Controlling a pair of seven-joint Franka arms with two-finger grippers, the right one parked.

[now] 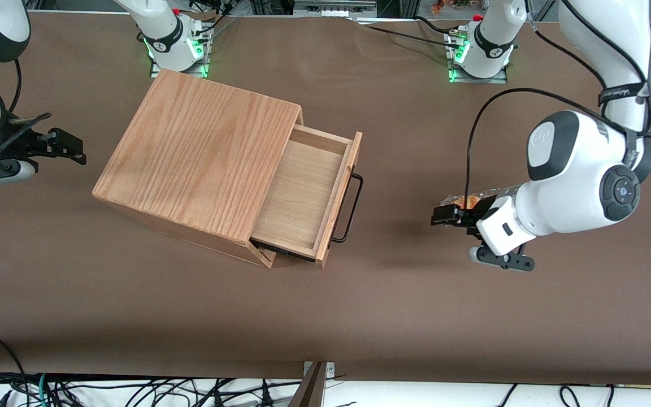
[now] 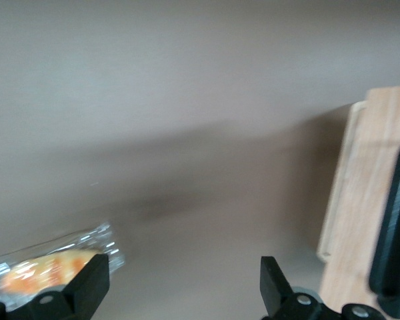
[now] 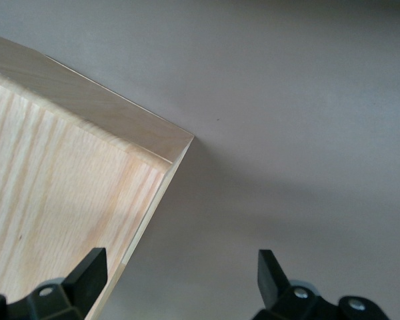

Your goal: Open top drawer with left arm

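Note:
The oak-grain cabinet (image 1: 201, 152) stands on the brown table. Its top drawer (image 1: 300, 195) is slid out, and its pale plywood floor shows bare. The thin black bar handle (image 1: 351, 209) runs along the drawer front. The left arm's gripper (image 1: 452, 223) hangs high over the table, well apart from the handle, toward the working arm's end. In the left wrist view the gripper (image 2: 180, 290) is open with only bare table between its black fingers (image 2: 87, 287). The drawer front (image 2: 363, 200) and the handle (image 2: 395, 227) show beside it.
A clear-wrapped orange snack packet (image 1: 467, 200) lies on the table close beside the gripper, and the same packet (image 2: 47, 270) shows next to one finger. The brown tabletop (image 1: 393, 294) stretches between the drawer and the gripper. Cables hang along the table's near edge.

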